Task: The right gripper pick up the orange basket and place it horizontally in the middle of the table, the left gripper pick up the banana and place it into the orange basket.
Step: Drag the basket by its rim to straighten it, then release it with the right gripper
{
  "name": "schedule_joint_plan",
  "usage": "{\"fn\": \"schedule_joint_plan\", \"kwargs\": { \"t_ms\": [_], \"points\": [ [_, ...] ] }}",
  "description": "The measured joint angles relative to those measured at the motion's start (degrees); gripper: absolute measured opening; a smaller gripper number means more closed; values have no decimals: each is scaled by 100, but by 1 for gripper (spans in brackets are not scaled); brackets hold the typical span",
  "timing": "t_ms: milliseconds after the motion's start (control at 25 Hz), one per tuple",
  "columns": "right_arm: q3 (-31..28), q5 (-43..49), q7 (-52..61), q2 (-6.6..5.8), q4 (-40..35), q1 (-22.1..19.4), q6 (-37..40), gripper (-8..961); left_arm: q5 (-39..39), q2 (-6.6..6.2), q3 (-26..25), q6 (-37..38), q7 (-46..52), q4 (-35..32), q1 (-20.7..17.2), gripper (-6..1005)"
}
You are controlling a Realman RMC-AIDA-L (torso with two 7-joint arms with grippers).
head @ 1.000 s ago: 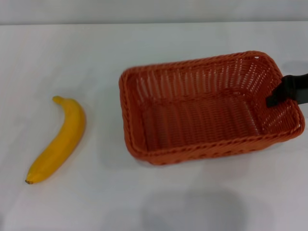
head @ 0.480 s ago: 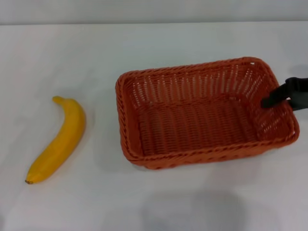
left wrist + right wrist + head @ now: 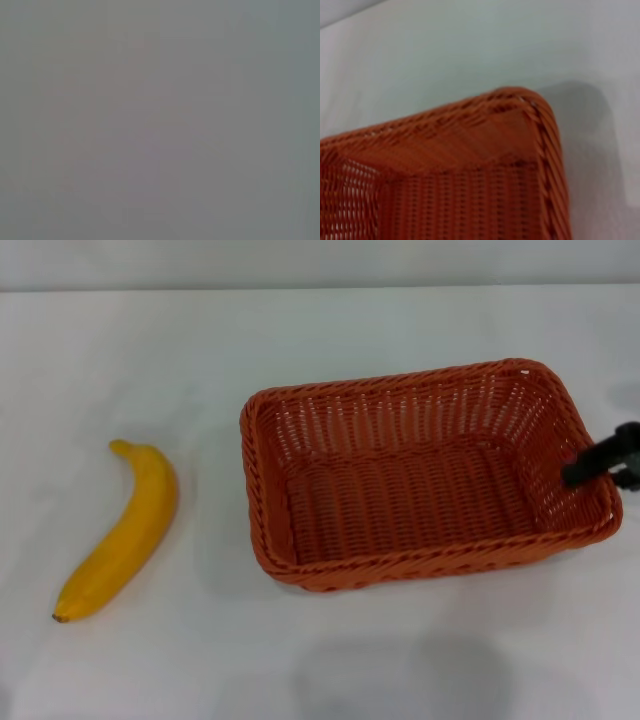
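The orange basket [image 3: 400, 566] rests flat on the white table [image 3: 300, 350], slightly right of centre, with its long side running left to right and nothing in it. My right gripper [image 3: 603, 466] is at the basket's right end. One black finger [image 3: 582, 469] is inside the right wall and the rest is outside it, with the jaws apart across the rim. The right wrist view looks down on a corner of the basket [image 3: 470, 150]. The banana [image 3: 125, 530] lies on the table well left of the basket. My left gripper is out of view, and its wrist view shows only plain grey.
Bare white tabletop lies between the banana and the basket, and in front of both. The table's far edge [image 3: 320, 287] runs along the top of the head view.
The basket came down from a tilted hold to rest flat on the table. My right gripper then slid back to the right along the basket's end wall while the basket stayed still.
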State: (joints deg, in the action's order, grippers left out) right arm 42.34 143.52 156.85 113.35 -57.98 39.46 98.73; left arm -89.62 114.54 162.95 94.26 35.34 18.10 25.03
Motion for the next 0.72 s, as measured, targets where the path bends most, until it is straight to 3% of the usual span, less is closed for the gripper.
{"fn": "schedule_joint_plan", "kwargs": {
  "t_ms": [400, 720],
  "points": [
    [-28, -98, -83, 15, -211, -206, 576, 454, -24, 68, 0, 30, 62, -6, -19, 887],
    [-34, -681, -161, 44, -214, -219, 982, 454, -28, 180, 0, 31, 97, 5, -13, 886]
  ]
}}
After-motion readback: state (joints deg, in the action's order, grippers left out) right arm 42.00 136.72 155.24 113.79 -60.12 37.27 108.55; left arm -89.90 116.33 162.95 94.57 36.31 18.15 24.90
